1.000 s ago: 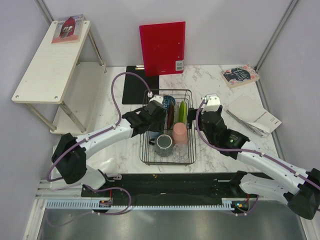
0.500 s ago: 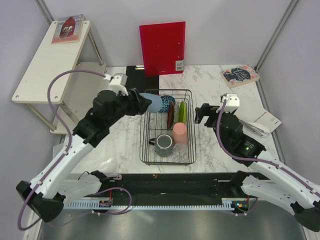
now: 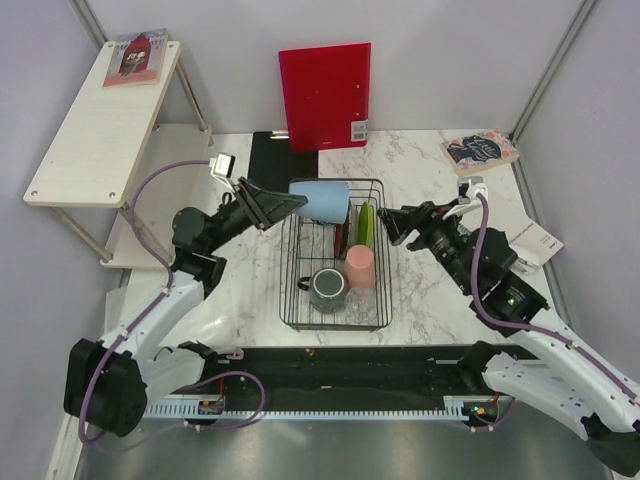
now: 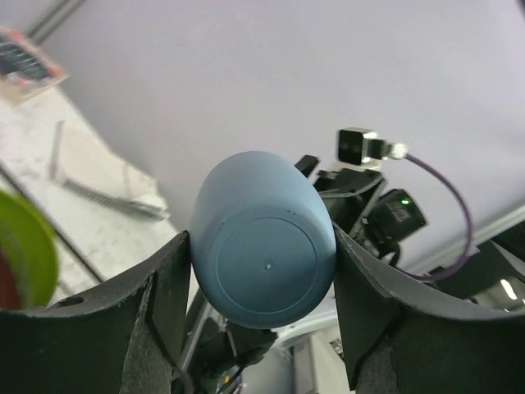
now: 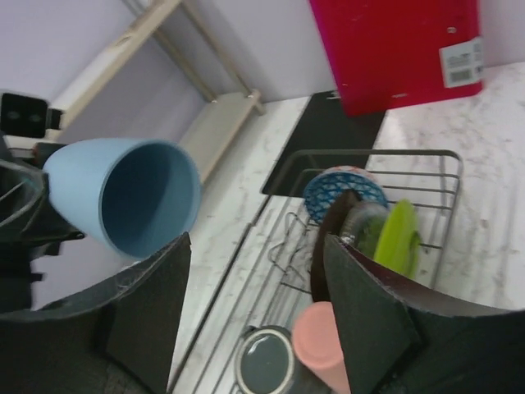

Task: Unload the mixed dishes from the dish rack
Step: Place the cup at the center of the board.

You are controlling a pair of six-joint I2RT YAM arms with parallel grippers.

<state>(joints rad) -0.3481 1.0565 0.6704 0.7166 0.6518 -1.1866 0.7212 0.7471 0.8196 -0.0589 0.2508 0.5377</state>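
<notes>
The marble desk (image 3: pixel 440 300) carries a black wire dish rack (image 3: pixel 296 262) in the middle, with a flat black mat (image 3: pixel 266 170) just beyond its far left corner. A red board (image 3: pixel 325 95) stands up against the far wall.

In the rack's far half, the dark red plate (image 3: pixel 342 235) and the lime-green dish (image 3: pixel 366 224) stand on edge side by side. The blue patterned bowl (image 5: pixel 344 190) is tipped up just to their left. Nearer to me, the dark grey mug (image 3: pixel 327 289) sits base up, with the pink cup (image 3: pixel 360 267) upside down right beside it.

The light blue cup (image 3: pixel 320 200) is out of the rack and up in the air. The left jaws are closed on it from both sides at its base end. It lies on its side with the mouth facing right, and from overhead it crosses the rack's far rim.

The right jaws hang just off the rack's far right corner, spread wide with nothing between them, facing the cup's open mouth.
</notes>
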